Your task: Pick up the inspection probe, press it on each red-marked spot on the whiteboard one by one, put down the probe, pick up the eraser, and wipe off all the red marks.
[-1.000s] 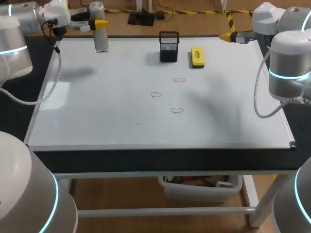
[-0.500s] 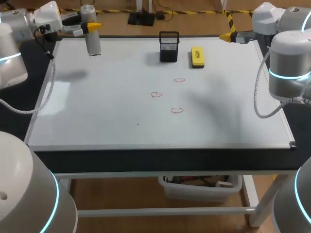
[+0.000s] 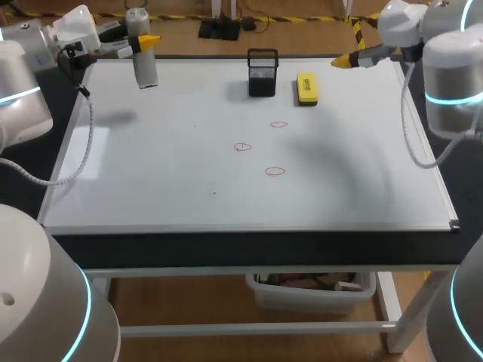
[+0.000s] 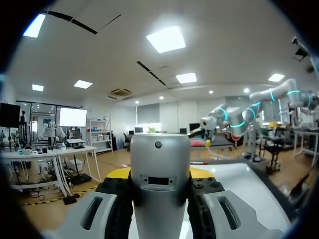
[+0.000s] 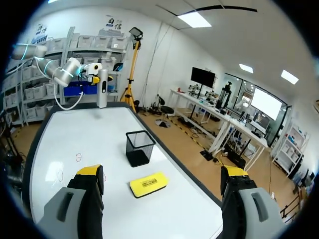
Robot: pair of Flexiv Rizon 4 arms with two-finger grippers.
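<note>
Whiteboard (image 3: 151, 173) covers the table top, thin frame at all four edges. Landmark: the black mesh pen cup (image 3: 263, 73), standing just inside the far edge, near the middle.

Left gripper (image 3: 139, 39) is well left of the cup, at the far-left corner, over the far edge. It is clenched on the inspection probe (image 3: 143, 56); in the left wrist view the dark finger pads (image 4: 119, 209) press the probe (image 4: 160, 184) from both sides. The probe hangs roughly upright, lower end above the board and not touching, with its shadow on the board nearer than it. A wide stretch of board lies between the probe and the cup.

Probe look: smooth silver-grey cylinder, rounded end, with a small dark rectangular slot and a small round dot above it on the side.

Right gripper (image 3: 343, 60) is right of the cup, above the far-right edge. Its fingers are spread wide with nothing between them, as the right wrist view (image 5: 162, 173) shows.

Yellow eraser (image 3: 306, 88) lies flat just right of the cup, apart from it.

Three red marks, small open loops, sit on the near side of the cup: one (image 3: 278, 124) nearest it, one (image 3: 242, 147) nearer and slightly left, one (image 3: 275, 171) farthest. From them the board runs on to the near edge.
</note>
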